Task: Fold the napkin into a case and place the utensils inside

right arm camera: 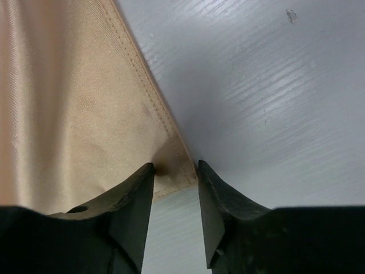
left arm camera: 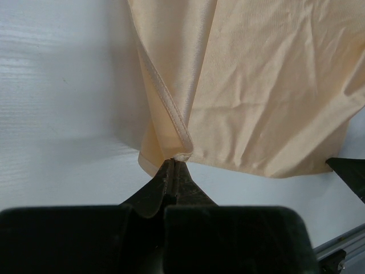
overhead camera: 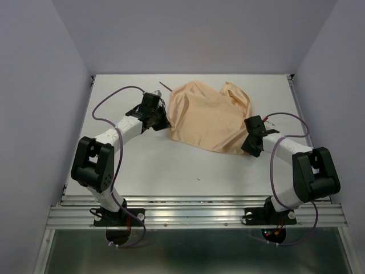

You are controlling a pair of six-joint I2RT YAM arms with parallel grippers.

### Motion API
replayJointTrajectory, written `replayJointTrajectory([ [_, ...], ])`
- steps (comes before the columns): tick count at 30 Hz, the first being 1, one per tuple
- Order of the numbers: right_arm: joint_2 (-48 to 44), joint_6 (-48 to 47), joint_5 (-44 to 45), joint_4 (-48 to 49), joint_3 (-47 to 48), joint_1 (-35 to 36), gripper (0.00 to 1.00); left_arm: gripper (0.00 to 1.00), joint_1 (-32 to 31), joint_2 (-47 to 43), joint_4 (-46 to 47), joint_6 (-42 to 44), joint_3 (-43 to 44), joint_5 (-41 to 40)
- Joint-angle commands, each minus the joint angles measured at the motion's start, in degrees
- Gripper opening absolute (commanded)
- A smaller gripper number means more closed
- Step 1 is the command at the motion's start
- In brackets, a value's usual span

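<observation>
The tan napkin [overhead camera: 210,119] lies crumpled and partly spread on the white table [overhead camera: 171,165]. My left gripper [overhead camera: 161,121] is at its left edge. In the left wrist view that gripper [left arm camera: 174,163] is shut on a folded bit of the napkin's [left arm camera: 268,91] hem. My right gripper [overhead camera: 248,149] is at the napkin's near right corner. The right wrist view shows it [right arm camera: 175,169] open, its fingers either side of the stitched corner of the napkin [right arm camera: 74,103], which lies flat. One thin reddish-brown utensil [overhead camera: 166,87] pokes out behind the napkin's far left. No case shows.
Pale walls close in the table on the left, back and right. A metal rail [overhead camera: 194,212] runs along the near edge by the arm bases. Purple cables [overhead camera: 114,97] loop over both arms.
</observation>
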Motion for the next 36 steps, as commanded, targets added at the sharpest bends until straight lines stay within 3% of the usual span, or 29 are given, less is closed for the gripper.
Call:
replayJointTrajectory([
  [1, 1.94, 0.33, 4.54, -4.6, -1.31, 1.09, 0.4, 0.0, -0.53, -2.11, 0.5, -0.05, 0.03, -0.44],
  [11, 0.1, 0.68, 4.71, -3.99, -1.67, 1.09, 0.01, 0.0, -0.62, -3.51, -0.02, 0.21, -0.06, -2.2],
  [19, -7.55, -1.86, 10.07, -10.75, 6.76, 1.09, 0.01, 0.0, -0.62, -3.6, -3.97, 2.76, 8.7, -2.02],
  [24, -14.83, -9.24, 12.54, -12.78, 21.52, 1.09, 0.01, 0.0, 0.26, -7.11, -4.06, 5.3, 17.32, 1.49],
  [27, -17.48, -13.46, 13.85, -13.74, 31.18, 1.09, 0.01, 0.0, 0.44, -7.38, -8.18, 7.5, 29.68, 0.79],
  [36, -18.36, -22.08, 7.35, -17.78, 54.57, 1.09, 0.01, 0.0, 1.67, -15.19, -0.99, 6.9, 39.83, 3.34],
])
